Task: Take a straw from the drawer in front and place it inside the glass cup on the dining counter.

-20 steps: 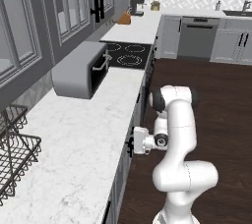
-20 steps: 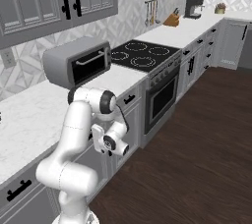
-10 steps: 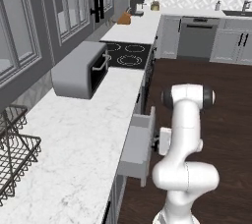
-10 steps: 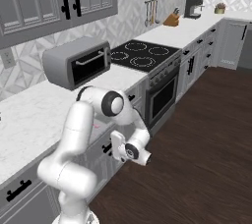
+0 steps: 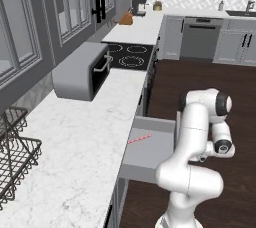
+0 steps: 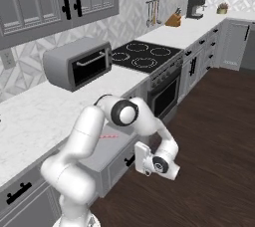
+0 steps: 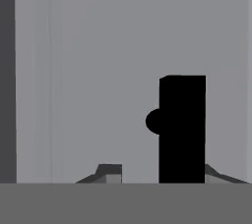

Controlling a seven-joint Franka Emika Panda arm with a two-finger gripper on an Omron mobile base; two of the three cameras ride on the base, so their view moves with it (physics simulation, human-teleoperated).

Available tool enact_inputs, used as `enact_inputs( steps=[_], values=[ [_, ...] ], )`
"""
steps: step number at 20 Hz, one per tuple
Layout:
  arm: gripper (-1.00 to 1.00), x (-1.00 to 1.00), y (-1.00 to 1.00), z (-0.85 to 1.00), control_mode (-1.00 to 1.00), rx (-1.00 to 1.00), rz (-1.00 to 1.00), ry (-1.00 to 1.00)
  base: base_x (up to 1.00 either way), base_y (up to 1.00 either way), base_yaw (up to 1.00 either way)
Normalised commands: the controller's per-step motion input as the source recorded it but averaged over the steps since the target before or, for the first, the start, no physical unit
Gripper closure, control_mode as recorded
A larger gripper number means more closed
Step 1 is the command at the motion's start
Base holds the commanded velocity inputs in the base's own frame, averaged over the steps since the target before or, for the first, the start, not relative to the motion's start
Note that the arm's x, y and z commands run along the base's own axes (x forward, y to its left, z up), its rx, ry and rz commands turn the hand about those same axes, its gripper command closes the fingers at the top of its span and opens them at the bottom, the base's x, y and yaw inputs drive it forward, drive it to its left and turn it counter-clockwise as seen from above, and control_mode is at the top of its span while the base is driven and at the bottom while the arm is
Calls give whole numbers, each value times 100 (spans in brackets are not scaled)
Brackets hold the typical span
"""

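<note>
Already exposed, the straw (image 5: pixel 139 139) lies flat on the floor of the pulled-out drawer (image 5: pixel 150 149), just beside the marble surface (image 5: pixel 75 142) that carries the toaster oven (image 5: pixel 80 70). So the opening step looks done, while picking, carrying and dropping the straw into the cup all remain. The fingers (image 7: pixel 155 174) face the drawer's dark handle (image 7: pixel 181 127) at close range, holding nothing; their spread I cannot tell.

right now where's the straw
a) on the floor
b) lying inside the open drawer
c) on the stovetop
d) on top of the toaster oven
b: the straw lies flat on the bottom of the pulled-out drawer, also seen as a pink line in the right base view.
</note>
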Motion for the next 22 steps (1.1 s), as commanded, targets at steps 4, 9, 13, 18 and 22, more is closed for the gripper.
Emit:
enact_inputs(
  steps=[4, 9, 13, 18, 22],
  values=[
    [-100, -34, -61, 1, -100, -1, 6, 0, 0, 0, 0],
    [-100, -49, -63, 0, -100, -13, 1, 2, 0, 0, 0],
    [-100, -40, -45, 10, -100, -15, 0, 7, 0, 0, 0],
    [-100, -68, -9, 92, -100, -12, 2, 0, 0, 0, 0],
    [-100, -54, 22, 100, -100, -12, 4, -4, 0, 0, 0]
  ],
)
